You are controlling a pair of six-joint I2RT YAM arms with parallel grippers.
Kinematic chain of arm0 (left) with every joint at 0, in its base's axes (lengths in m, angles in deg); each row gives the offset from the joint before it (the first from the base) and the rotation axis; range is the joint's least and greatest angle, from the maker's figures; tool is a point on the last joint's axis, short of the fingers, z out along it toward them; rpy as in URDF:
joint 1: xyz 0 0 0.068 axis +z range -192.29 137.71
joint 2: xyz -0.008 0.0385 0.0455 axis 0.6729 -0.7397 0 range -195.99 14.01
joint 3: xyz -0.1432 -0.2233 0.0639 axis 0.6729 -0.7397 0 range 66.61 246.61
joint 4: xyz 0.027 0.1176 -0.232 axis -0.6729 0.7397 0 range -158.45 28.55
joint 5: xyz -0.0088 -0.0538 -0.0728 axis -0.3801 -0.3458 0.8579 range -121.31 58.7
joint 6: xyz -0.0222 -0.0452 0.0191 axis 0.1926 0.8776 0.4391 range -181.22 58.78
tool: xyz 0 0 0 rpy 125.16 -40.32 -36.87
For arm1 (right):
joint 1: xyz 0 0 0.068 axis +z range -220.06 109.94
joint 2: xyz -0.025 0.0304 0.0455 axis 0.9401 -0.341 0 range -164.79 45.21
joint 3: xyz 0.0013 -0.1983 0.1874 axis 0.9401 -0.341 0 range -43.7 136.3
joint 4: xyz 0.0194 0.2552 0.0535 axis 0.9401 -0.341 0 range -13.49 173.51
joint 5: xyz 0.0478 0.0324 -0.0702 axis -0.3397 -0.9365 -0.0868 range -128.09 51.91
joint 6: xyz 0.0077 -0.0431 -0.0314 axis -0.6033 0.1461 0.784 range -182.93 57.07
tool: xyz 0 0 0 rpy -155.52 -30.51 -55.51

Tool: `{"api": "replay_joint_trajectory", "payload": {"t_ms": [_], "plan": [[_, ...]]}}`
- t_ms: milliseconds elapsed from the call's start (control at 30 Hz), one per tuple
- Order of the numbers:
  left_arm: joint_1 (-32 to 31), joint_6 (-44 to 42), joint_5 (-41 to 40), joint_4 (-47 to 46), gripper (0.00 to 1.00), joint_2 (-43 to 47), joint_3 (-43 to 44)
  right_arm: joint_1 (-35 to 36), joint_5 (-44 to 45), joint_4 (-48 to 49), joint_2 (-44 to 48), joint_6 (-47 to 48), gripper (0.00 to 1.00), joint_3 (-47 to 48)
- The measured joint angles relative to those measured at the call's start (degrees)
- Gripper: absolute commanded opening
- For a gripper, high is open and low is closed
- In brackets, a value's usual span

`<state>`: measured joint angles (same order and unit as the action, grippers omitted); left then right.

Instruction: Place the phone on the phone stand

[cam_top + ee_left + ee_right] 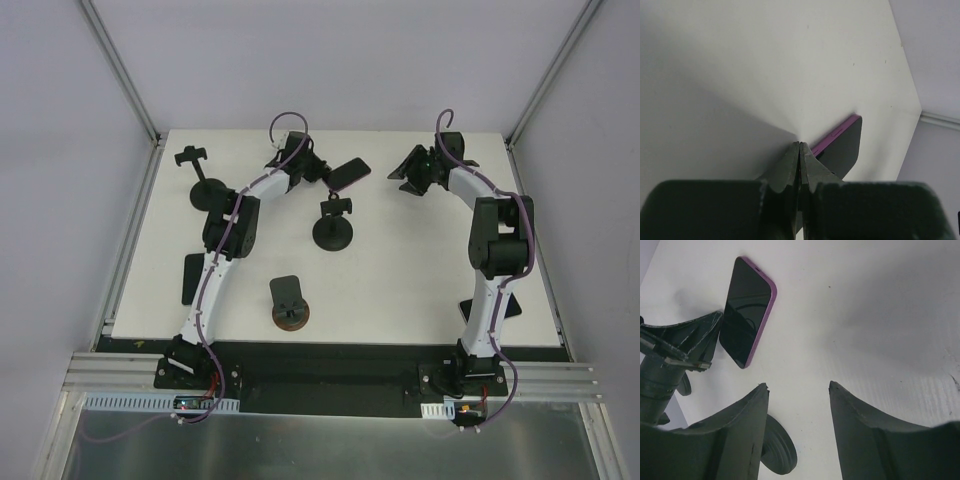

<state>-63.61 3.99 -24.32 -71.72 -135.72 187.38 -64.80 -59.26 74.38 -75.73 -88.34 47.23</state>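
Our left gripper [800, 150] is shut beside the phone [844, 145]; we should carry it gently toward six o'clock onto the phone stand [332, 232]. The right gripper [797, 385] is released, empty.

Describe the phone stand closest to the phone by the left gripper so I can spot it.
On the white table, find the phone at the left gripper's fingertips, far middle. The phone stand is just nearside of it, black round base, clamp on top. The far-left stand and brown-based near stand sit well away.
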Motion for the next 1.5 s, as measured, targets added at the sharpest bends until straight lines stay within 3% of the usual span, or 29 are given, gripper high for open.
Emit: {"api": "replay_joint_trajectory", "payload": {"t_ms": [200, 300, 467, 633, 700, 733, 767, 867, 1033, 1300, 1433, 1500], "plan": [[-3.2, -1.6, 1.1, 1.2, 0.00, 5.6, -8.0, 0.2, 2.9, -5.0, 0.0, 2.6, 0.91, 0.2], [-5.6, -1.9, 3.5, 1.7, 0.00, 6.7, -9.9, 0.7, 5.4, -8.5, 0.0, 5.0, 0.98, 0.8], [-8.5, -3.5, 6.6, 1.9, 0.00, 7.5, -11.2, 2.7, 7.3, -14.0, -0.3, 10.7, 0.97, 3.5], [-8.3, -5.3, 6.9, 0.8, 0.01, 12.4, -18.8, 4.9, 7.8, -21.1, -5.3, 18.2, 0.96, 17.1], [-6.7, -6.8, 6.7, -1.5, 0.15, 16.2, -24.7, 5.6, 8.3, -24.0, -8.5, 21.6, 0.96, 23.9], [-5.6, -7.6, 6.7, -3.5, 0.27, 18.1, -28.0, 5.8, 8.3, -25.2, -10.2, 23.2, 0.96, 27.1], [-4.4, -8.2, 6.6, -5.6, 0.45, 20.0, -31.2, 6.1, 8.3, -26.9, -11.9, 24.5, 0.96, 30.5], [-0.9, -9.4, 6.1, -10.7, 0.62, 24.7, -38.6, 6.9, 8.8, -29.7, -15.9, 26.9, 0.96, 37.1], [1.1, -11.9, 5.9, -15.6, 0.77, 27.5, -41.6, 8.7, 11.1, -33.6, -18.8, 28.8, 0.96, 39.6], [-0.2, -16.7, 5.6, -20.5, 0.83, 33.3, -47.2, 12.2, 13.1, -36.4, -22.9, 29.4, 0.96, 44.4], [-0.2, -18.4, 4.2, -21.7, 0.98, 36.5, -49.6, 13.1, 14.9, -38.0, -24.9, 29.4, 0.96, 46.4], [0.0, -18.7, 3.3, -22.4, 0.98, 37.9, -50.6, 13.5, 16.8, -38.7, -25.6, 29.7, 0.96, 46.8]]}}
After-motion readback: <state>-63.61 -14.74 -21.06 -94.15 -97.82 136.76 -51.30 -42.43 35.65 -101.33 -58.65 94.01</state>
